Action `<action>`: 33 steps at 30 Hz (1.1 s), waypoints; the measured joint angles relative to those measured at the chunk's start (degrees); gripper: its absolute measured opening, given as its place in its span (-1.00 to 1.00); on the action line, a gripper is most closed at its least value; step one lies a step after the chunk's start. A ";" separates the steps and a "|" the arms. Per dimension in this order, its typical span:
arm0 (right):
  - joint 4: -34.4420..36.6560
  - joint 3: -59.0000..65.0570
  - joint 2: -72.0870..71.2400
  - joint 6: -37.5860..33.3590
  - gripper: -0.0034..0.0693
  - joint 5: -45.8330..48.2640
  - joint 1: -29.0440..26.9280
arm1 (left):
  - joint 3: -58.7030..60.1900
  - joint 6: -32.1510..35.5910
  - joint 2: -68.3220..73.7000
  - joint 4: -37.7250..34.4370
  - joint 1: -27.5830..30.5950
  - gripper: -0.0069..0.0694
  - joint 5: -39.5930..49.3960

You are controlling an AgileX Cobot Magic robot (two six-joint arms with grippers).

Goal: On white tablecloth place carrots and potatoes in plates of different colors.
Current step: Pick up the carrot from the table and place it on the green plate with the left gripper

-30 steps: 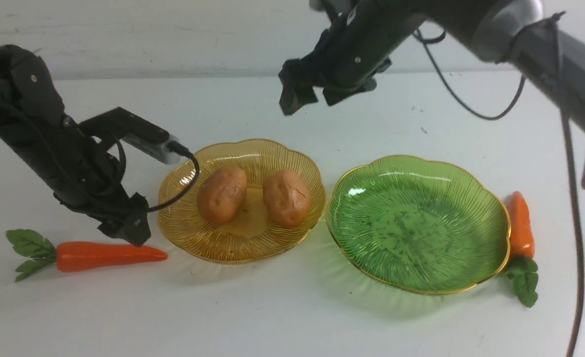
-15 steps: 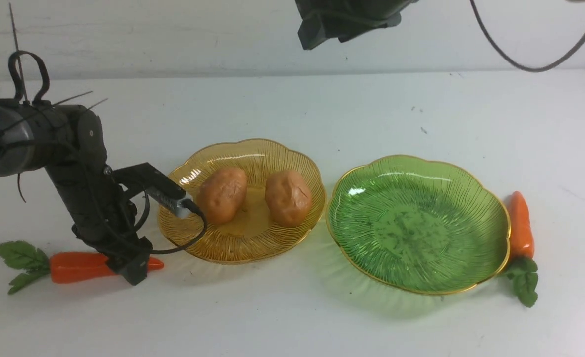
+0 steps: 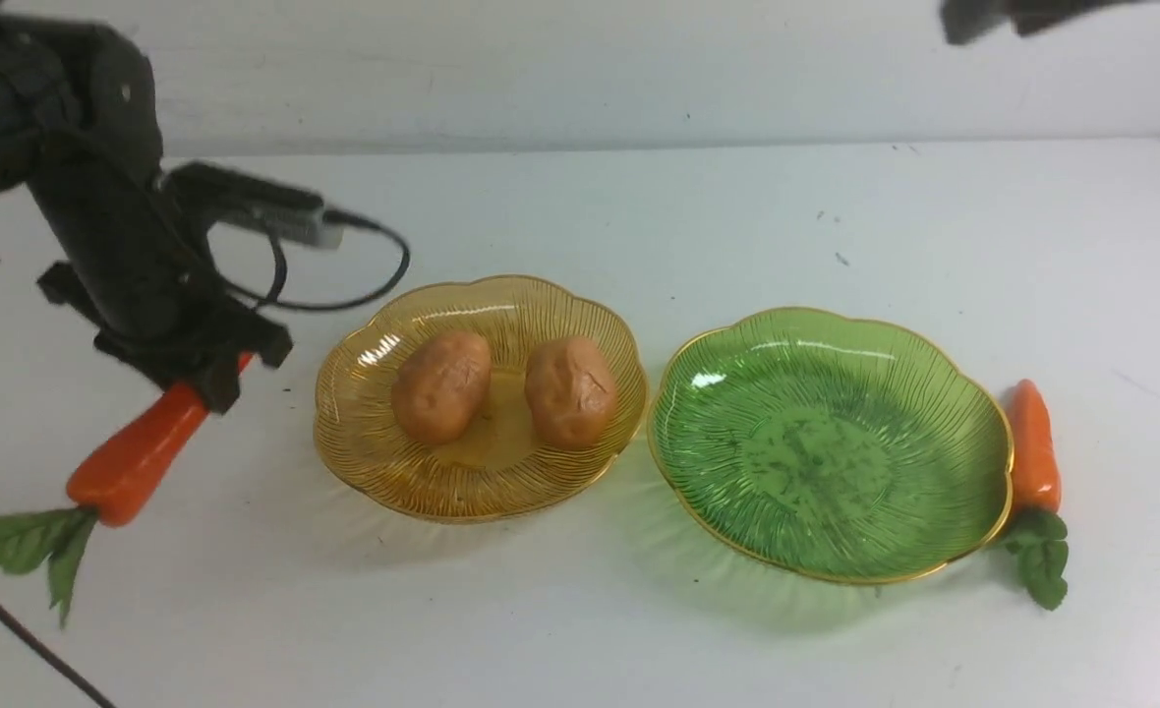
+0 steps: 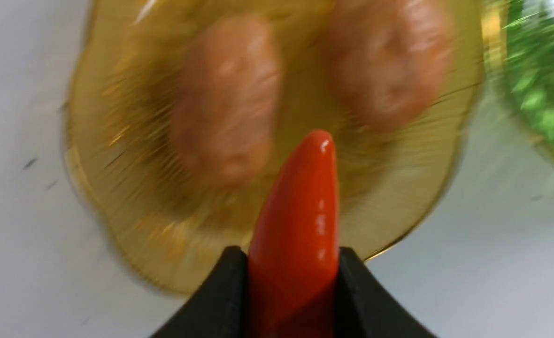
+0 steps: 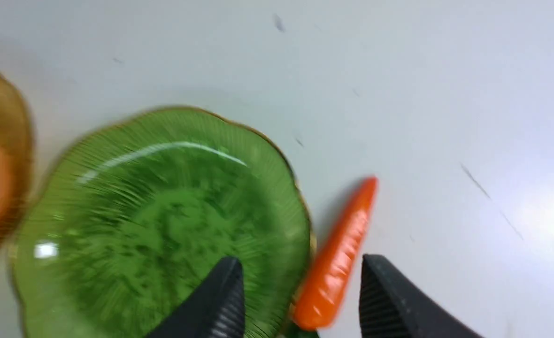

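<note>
tabletop (image 3: 580, 639): one carrot (image 3: 133, 457) now lifted off | green plate (image 3: 983, 423) empty, awaits carrots; yellow plate (image 3: 344, 442) holds both potatoes (image 3: 440, 385) | my left end effector (image 4: 293, 281) clamps lifted carrot | my right end effector (image 5: 300, 265), half open, now above second carrot (image 5: 340, 253) beside green plate

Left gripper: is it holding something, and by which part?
Yes, the left gripper is shut on a carrot, gripping its tapered end near the tip; the leafy end hangs free.

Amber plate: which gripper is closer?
Left. The left gripper, shut on a carrot, hangs just beside the amber plate. The right gripper is open, high above the other carrot beside the green plate.
</note>
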 joint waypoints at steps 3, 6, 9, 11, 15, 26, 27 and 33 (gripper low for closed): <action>-0.13 4.98 0.80 0.00 -0.04 -0.31 -2.42 | -3.07 -0.86 1.99 -2.38 -5.67 -0.37 -3.30; -0.13 7.86 1.93 0.00 -0.02 -0.58 -3.20 | -5.69 -1.26 4.63 -3.18 -10.34 -0.37 -5.97; 0.36 9.49 3.76 0.00 0.02 -2.40 -3.31 | -8.67 -2.17 8.00 -3.57 -13.74 -0.37 -7.93; 1.29 9.77 5.26 0.00 0.07 -4.33 -3.37 | -11.22 -3.09 10.92 -3.68 -15.80 -0.37 -9.18; 3.06 9.77 9.06 0.00 0.22 -9.63 -3.37 | -17.03 -5.48 17.21 -3.69 -18.61 -0.37 -11.98; 4.08 9.82 18.26 0.05 0.39 -19.35 -3.37 | -27.41 -8.28 30.41 -3.85 -19.44 -0.25 -17.67; 4.18 9.82 19.05 0.04 0.39 -19.66 -3.37 | -27.55 -8.36 30.76 -3.85 -19.44 -0.23 -17.73; 5.97 9.82 23.37 0.06 0.39 -20.40 -3.37 | -28.10 -8.57 32.35 -4.88 -19.44 0.20 -18.49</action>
